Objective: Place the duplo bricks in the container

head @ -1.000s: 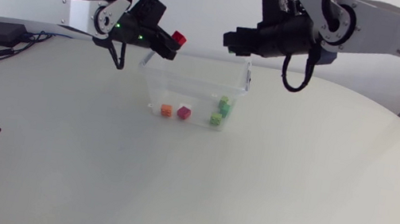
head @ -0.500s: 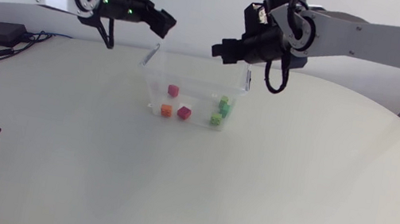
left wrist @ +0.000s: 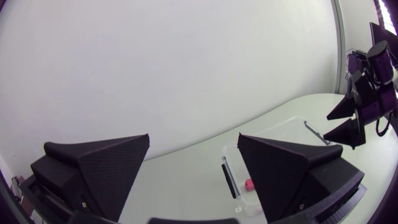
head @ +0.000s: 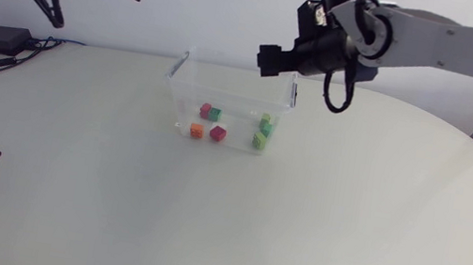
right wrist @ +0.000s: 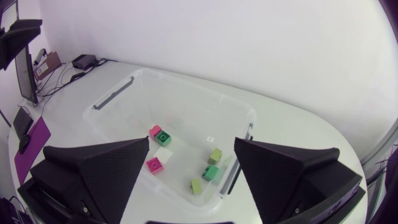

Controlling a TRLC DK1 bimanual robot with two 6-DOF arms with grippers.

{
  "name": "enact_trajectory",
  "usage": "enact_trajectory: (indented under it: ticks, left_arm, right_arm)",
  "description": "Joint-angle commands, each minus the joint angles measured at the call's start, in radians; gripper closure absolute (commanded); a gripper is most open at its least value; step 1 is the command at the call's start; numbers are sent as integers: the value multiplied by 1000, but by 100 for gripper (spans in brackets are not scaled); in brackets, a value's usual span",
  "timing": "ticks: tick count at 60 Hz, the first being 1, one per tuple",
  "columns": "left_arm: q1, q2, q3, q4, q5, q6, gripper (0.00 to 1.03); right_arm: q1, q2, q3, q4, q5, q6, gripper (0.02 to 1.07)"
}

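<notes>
Left tool (left wrist: 194,138): emptied, fingers apart, pulled back up and away from container (head: 177,68).
Red brick (head: 206,109): released, now lying inside beside green brick (head: 214,115).
Right tool (right wrist: 191,142): apart, empty, over container's far rim.
Duplo bricks (head: 218,133): none seen on table (head: 299,219); task judged done.

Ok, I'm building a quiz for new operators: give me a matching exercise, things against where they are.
Things:
1 left gripper
2 right gripper
3 orange brick
4 container

Places:
a inside the container
b standing on the table
c open, above the container
d open, raised well off to the container's side

Pairs: 1-d, 2-c, 3-a, 4-b
</notes>
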Motion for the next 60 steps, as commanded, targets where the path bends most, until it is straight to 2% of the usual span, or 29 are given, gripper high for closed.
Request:
enact_trajectory:
  ticks: [1,9,17,28,41,52,60]
  left_arm:
    - [12,-100,-58,-33,-9,-23,4]
    - [27,-242,-186,-33,-9,-14,4]
    - [52,-380,-336,36,-11,19,4]
    - [92,-526,-469,75,-19,31,4]
    - [113,-707,-600,85,-29,40,4]
    - [164,-911,-761,103,-29,51,4]
    - [167,-1069,-881,92,-29,65,4]
  right_arm:
    - [-7,-108,-75,7,20,-6,6]
    - [-10,-234,-178,10,60,-9,6]
    - [-44,-350,-282,19,67,-13,6]
    - [-105,-497,-427,42,75,-41,6]
    - [-172,-657,-548,45,75,-63,6]
    - [-208,-826,-697,54,86,-89,6]
    - [-235,-958,-810,73,103,-118,6]
